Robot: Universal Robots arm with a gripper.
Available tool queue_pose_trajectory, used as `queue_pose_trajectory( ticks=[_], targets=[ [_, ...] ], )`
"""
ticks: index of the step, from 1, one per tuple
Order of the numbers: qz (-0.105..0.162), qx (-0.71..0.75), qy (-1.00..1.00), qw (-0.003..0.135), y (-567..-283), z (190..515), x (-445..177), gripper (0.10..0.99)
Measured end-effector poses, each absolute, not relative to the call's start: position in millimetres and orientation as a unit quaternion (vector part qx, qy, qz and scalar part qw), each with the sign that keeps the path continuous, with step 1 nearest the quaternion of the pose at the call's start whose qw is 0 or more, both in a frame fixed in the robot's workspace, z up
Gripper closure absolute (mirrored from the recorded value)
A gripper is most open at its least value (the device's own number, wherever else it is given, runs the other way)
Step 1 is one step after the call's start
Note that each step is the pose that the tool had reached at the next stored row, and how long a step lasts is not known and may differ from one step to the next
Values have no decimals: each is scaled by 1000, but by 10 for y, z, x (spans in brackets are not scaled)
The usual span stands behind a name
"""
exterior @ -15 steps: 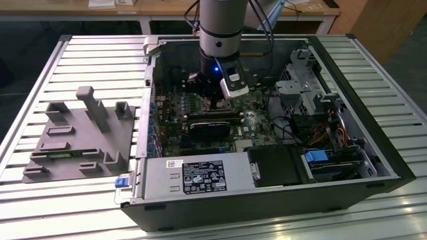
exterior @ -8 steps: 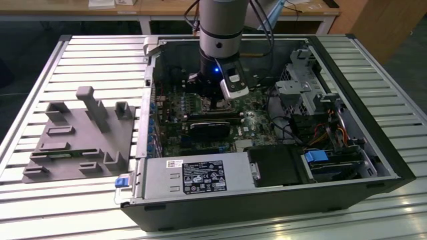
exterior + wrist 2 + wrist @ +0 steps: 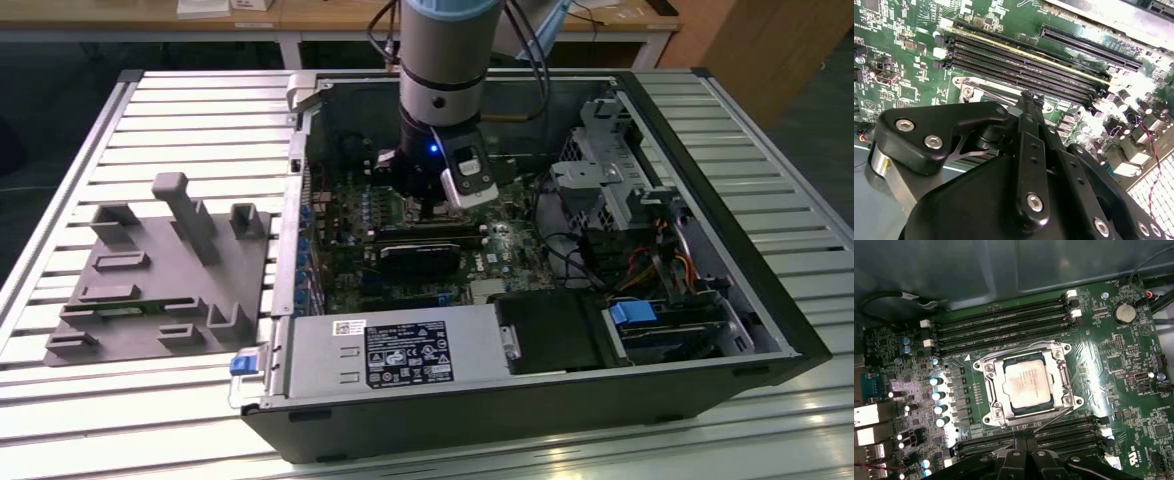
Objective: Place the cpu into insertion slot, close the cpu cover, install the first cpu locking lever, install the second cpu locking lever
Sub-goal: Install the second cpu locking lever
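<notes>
I've got the gripper (image 3: pixel 430 205) hanging inside the open computer case (image 3: pixel 747 300), just above the green motherboard (image 3: pixel 1114 360), and its fingers are together. The first wrist view gives me the cpu (image 3: pixel 1026 384) lying flat, silver top up, in the insertion slot (image 3: pixel 985 396), with the cpu cover (image 3: pixel 1061 382) down around it as a square frame, its edges parallel to the memory slots (image 3: pixel 1004 330). The exterior view adds the grey fixture tray (image 3: pixel 147 290) on the slatted table (image 3: pixel 80 150), at the exterior view's left of the case.
</notes>
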State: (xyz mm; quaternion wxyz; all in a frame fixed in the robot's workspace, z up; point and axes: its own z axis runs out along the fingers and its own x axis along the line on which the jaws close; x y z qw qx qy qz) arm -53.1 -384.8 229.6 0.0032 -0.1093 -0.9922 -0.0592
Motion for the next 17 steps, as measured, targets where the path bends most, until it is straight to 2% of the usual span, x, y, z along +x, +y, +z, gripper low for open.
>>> queue_pose_trajectory(
  ticks=[17],
  targets=[
    [-90, -81, -993, 2, -3932, 2203, -570, 984]
  ],
)
